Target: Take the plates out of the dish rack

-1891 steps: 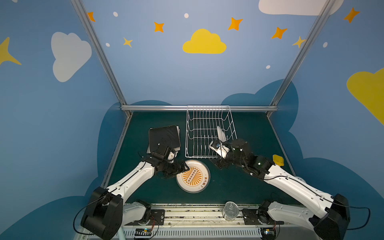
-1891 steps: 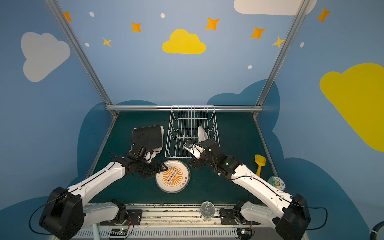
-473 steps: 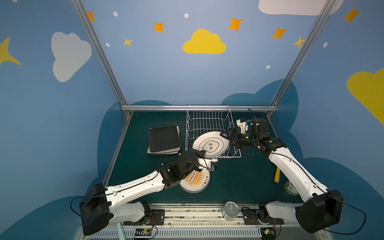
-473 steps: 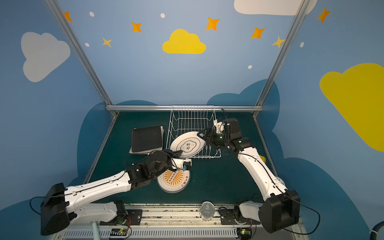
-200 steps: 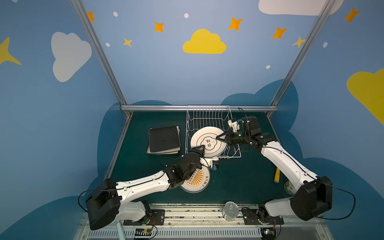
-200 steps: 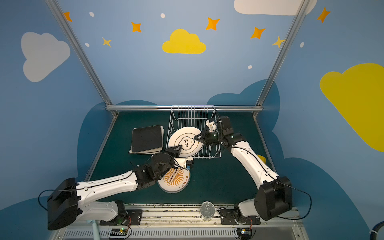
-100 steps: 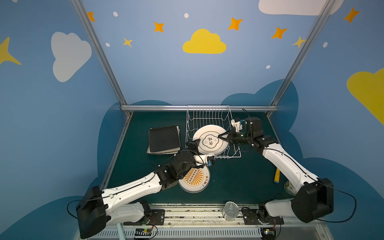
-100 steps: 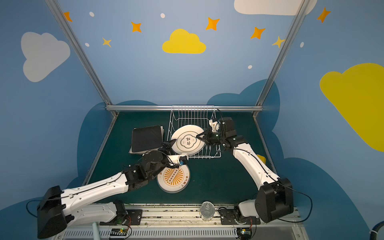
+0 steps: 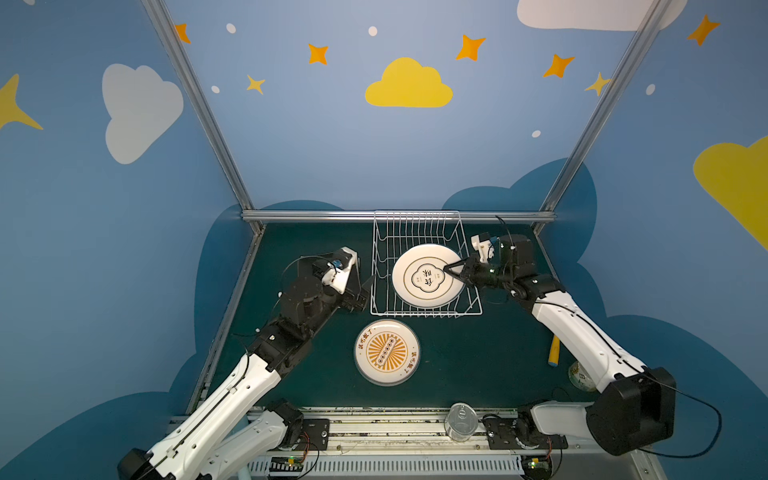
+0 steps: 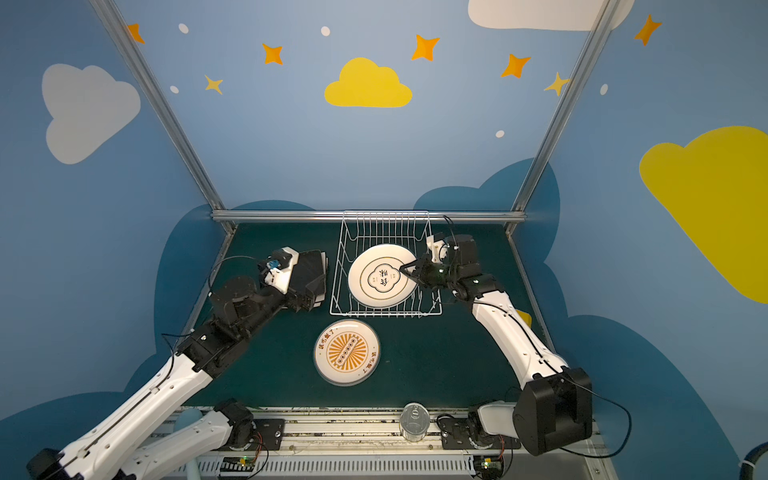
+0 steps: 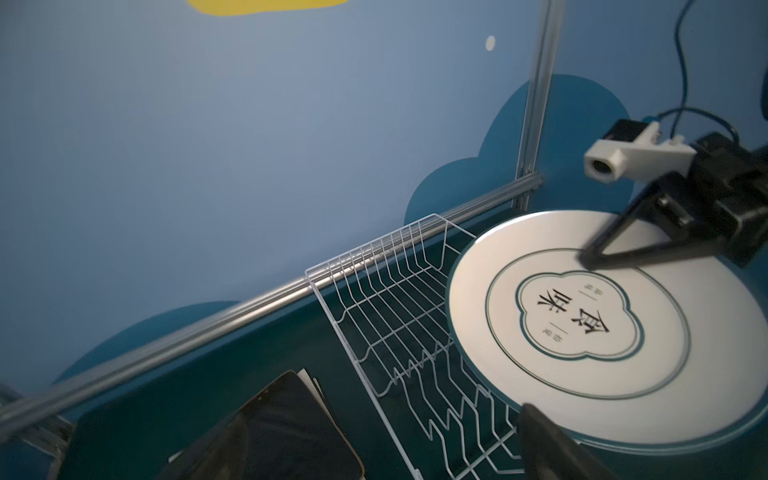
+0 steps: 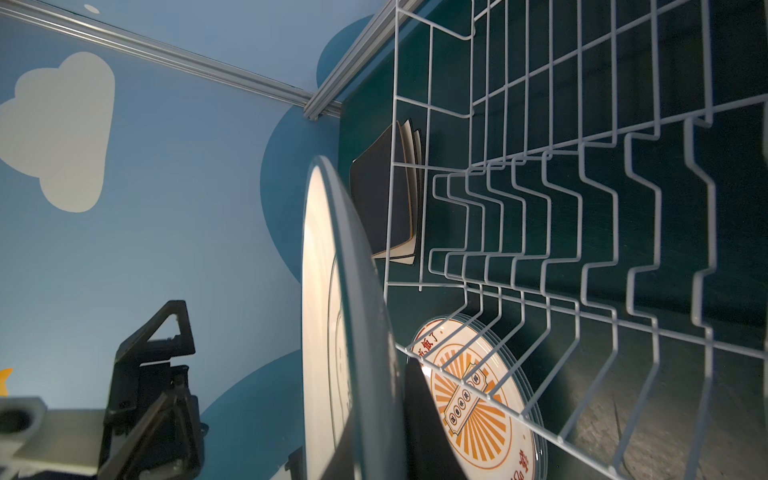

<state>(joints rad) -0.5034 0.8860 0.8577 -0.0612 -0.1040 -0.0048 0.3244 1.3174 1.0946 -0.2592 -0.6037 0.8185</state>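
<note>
The white wire dish rack (image 9: 424,314) (image 10: 384,314) stands at the back middle in both top views. A round white plate with a dark-outlined emblem (image 9: 419,286) (image 10: 374,286) hangs flat above it. My right gripper (image 9: 451,271) (image 10: 407,270) is shut on that plate's right rim. In the right wrist view the plate (image 12: 345,332) is edge-on, with a finger (image 12: 424,428) against its underside. My left gripper (image 9: 362,286) (image 10: 314,293) stands open, empty, left of the rack over the black square plate (image 10: 311,266) (image 11: 270,440). A sunburst plate (image 9: 386,351) lies in front of the rack.
A clear cup (image 9: 460,419) stands on the front rail. A yellow-handled tool (image 9: 555,351) and a small bowl (image 9: 579,374) lie at the right, partly under my right arm. The frame's back rail (image 9: 316,215) runs just behind the rack.
My left gripper has opened wide, let go of the emblem plate's near rim and swung left to beside the rack. The right gripper still holds the plate above the rack.
</note>
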